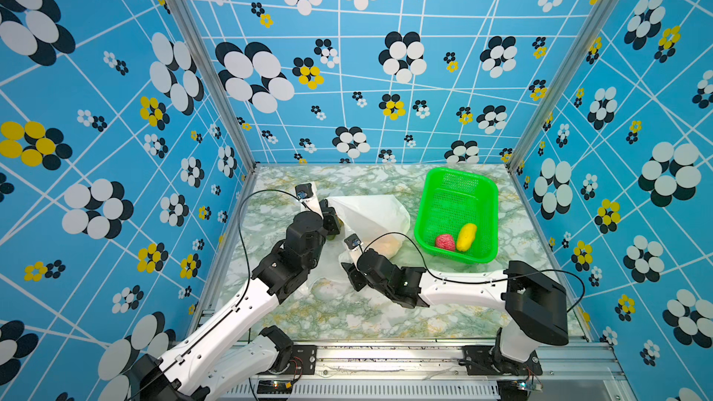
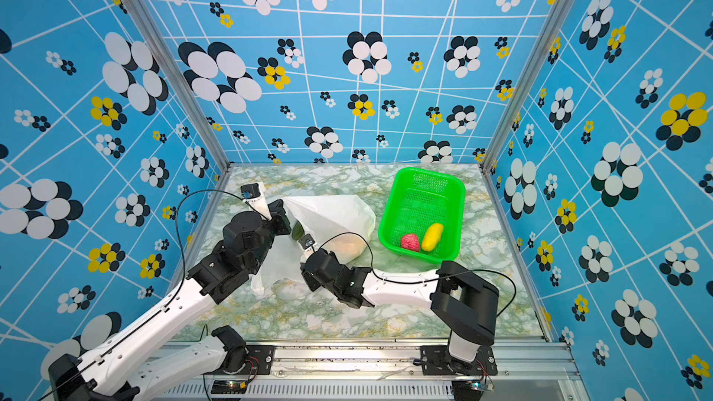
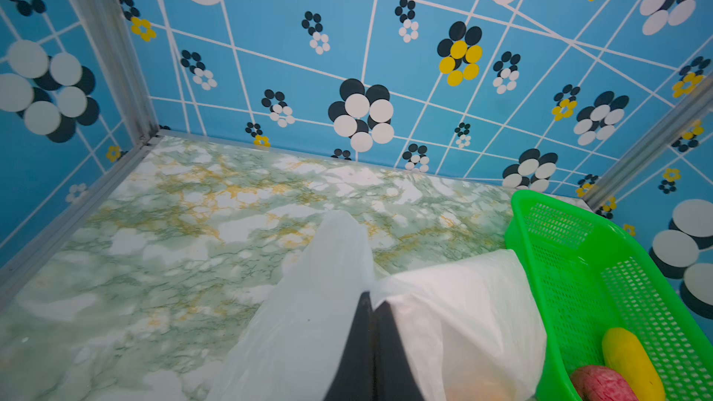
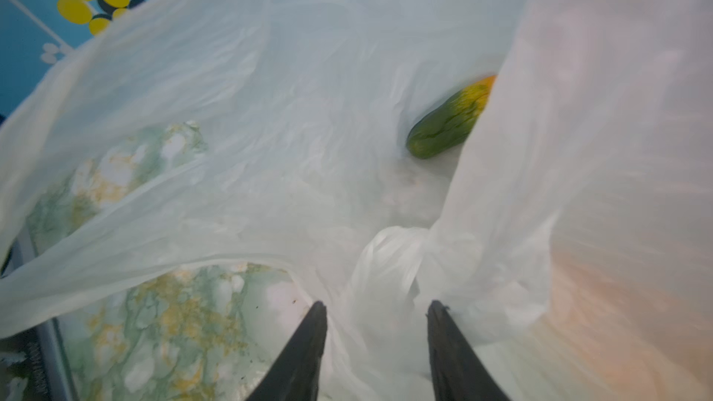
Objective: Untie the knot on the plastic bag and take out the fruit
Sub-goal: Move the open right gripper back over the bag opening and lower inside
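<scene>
The plastic bag [image 1: 370,214] lies on the table [image 1: 347,314] beside the green basket [image 1: 420,221], which holds a yellow fruit [image 1: 466,237] and a red fruit [image 1: 445,243]. My left gripper [image 3: 371,302] clenches bag film; my right gripper [image 4: 376,304] stands released, jaws astride a twisted bunch [image 4: 389,256], a green fruit [image 4: 447,125] inside the bag

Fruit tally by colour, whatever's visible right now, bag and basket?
Red-pink textured ball, in the green plastic mesh basket: 1
Yellow oblong fruit, same basket: 1
Green oblong fruit inside the thin white plastic bag: 1
Orange shape showing through the bag film: 1
Total: 4 visible; the bag may hide more.
</scene>
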`<action>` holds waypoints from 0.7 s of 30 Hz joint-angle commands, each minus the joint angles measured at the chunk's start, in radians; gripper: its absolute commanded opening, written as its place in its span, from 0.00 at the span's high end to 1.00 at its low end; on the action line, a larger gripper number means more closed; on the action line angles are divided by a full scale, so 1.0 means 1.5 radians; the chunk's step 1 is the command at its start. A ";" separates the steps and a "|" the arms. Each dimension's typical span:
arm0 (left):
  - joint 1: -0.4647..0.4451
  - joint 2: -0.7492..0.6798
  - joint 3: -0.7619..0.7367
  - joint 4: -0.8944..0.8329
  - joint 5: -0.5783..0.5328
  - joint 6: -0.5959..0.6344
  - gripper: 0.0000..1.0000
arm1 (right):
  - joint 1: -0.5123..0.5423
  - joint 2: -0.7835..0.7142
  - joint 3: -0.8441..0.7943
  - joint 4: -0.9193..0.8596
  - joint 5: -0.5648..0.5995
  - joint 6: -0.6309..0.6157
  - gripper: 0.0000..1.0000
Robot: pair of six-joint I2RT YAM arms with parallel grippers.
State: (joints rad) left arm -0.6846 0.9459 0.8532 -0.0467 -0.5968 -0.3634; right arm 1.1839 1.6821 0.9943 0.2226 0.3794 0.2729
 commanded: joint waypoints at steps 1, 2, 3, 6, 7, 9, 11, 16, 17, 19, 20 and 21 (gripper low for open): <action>-0.076 -0.009 0.025 0.034 -0.267 0.060 1.00 | -0.010 -0.035 -0.021 0.015 0.069 -0.007 0.53; -0.100 -0.007 0.020 0.062 -0.317 0.087 1.00 | -0.016 -0.038 -0.025 0.011 0.069 -0.005 0.53; -0.117 -0.007 0.017 0.085 -0.352 0.109 1.00 | -0.021 -0.041 -0.030 0.011 0.068 -0.003 0.53; -0.144 -0.017 0.011 0.120 -0.406 0.141 1.00 | -0.032 -0.062 -0.049 0.013 0.070 -0.001 0.52; -0.144 -0.024 0.007 0.122 -0.400 0.138 1.00 | -0.036 -0.069 -0.053 0.012 0.073 0.001 0.51; -0.145 -0.042 -0.009 0.137 -0.410 0.136 1.00 | -0.048 -0.078 -0.055 -0.005 0.087 0.008 0.49; -0.145 -0.064 -0.028 0.154 -0.426 0.136 1.00 | -0.069 -0.076 -0.054 -0.029 0.103 0.021 0.48; -0.145 -0.115 -0.065 0.189 -0.367 0.151 1.00 | -0.134 -0.049 -0.032 -0.081 0.105 0.052 0.50; -0.145 -0.114 -0.067 0.192 -0.352 0.154 1.00 | -0.134 -0.051 -0.030 -0.087 0.111 0.046 0.50; -0.145 -0.094 -0.058 0.182 -0.326 0.153 1.00 | -0.131 -0.070 -0.031 -0.087 0.093 0.018 0.49; -0.146 -0.081 -0.051 0.175 -0.317 0.152 1.00 | -0.125 -0.083 -0.041 -0.075 0.079 0.001 0.49; -0.144 -0.065 -0.040 0.163 -0.303 0.148 1.00 | -0.111 -0.102 -0.054 -0.054 0.071 -0.029 0.48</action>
State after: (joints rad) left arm -0.9054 0.8192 0.7593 0.1654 -1.0866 -0.1551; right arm 0.9939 1.5799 0.9417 0.1875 0.4915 0.2932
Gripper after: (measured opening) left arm 0.040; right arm 0.522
